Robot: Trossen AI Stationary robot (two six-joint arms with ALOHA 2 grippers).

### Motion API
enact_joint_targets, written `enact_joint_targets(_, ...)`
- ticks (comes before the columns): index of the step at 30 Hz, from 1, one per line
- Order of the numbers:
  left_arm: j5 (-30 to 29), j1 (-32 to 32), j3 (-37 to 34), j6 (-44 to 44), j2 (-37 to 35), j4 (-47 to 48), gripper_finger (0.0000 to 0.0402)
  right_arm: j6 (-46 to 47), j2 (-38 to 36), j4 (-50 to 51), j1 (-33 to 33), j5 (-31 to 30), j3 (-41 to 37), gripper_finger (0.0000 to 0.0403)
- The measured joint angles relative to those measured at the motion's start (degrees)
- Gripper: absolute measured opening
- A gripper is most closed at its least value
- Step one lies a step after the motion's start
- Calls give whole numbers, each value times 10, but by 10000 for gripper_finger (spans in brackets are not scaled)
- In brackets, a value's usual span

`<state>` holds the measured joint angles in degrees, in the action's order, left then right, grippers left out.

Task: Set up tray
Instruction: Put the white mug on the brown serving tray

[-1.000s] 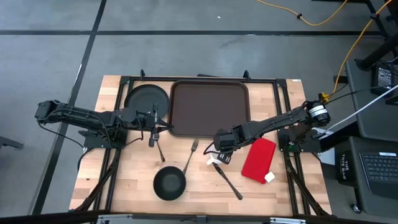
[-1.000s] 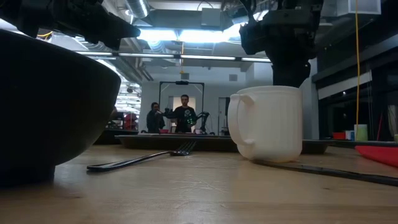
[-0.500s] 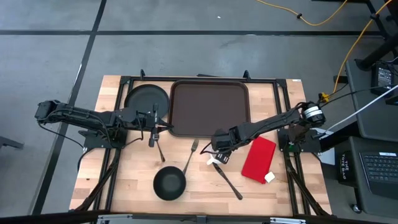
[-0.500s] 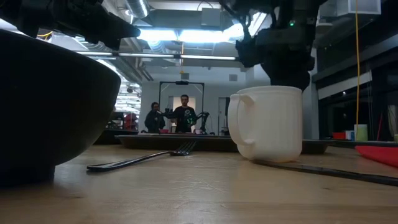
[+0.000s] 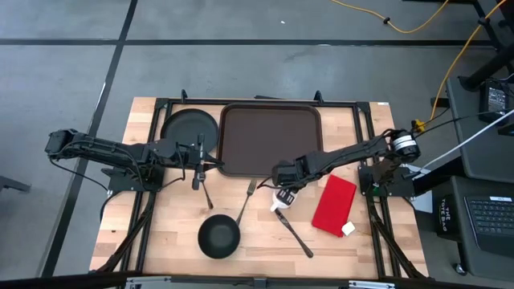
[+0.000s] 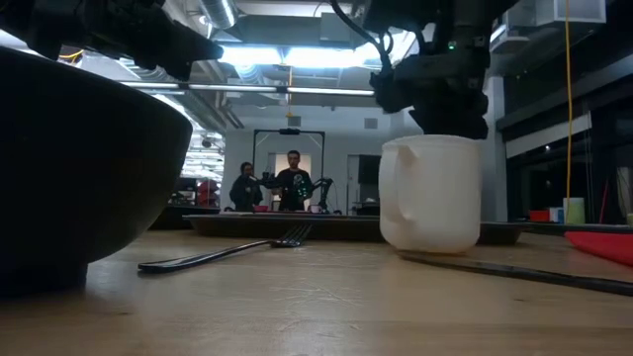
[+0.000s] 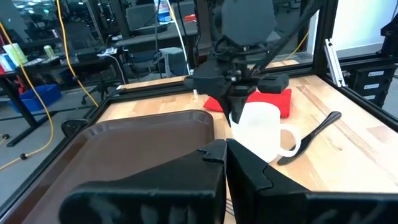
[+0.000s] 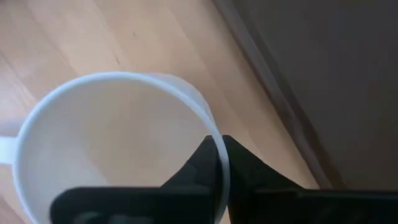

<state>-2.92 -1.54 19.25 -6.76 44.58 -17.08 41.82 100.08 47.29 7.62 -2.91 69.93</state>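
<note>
We saw the right gripper (image 5: 283,181) at the centre of the high view, pinched onto the rim of the white mug (image 5: 283,198), just below the tray (image 5: 271,138), which sat top centre. The left gripper (image 5: 197,154) hung closed and empty beside the tray's lower left corner.

A robotics lab or workshop: bare concrete floor (image 5: 241,72) with a trailing yellow cable (image 5: 401,20), ceiling ducts (image 6: 287,74), computer desks (image 7: 74,68), and two people (image 6: 272,186) beside another robot arm.
</note>
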Motion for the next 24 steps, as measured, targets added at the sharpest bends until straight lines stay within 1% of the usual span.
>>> enact_joint_targets(3, 0, 0, 0, 0, 0, 2, 4, 1, -4, 3, -8, 0, 0, 21)
enact_joint_targets(6, 0, 0, 0, 0, 0, 2, 4, 1, -12, 9, -14, 0, 2, 11)
enact_joint_targets(11, 0, 0, 0, 1, 0, 6, 4, 0, -44, 21, -18, -1, 20, 12)
enact_joint_targets(13, 0, 0, 0, 2, 0, 6, 4, -1, -61, 29, -18, -13, 29, 12)
enact_joint_targets(18, 0, 0, 0, 1, 0, 6, 4, -19, -97, 34, -28, -67, 47, 12)
enact_joint_targets(24, -1, 0, 0, -37, 0, 1, 6, -65, -110, 32, -61, -86, 70, 12)
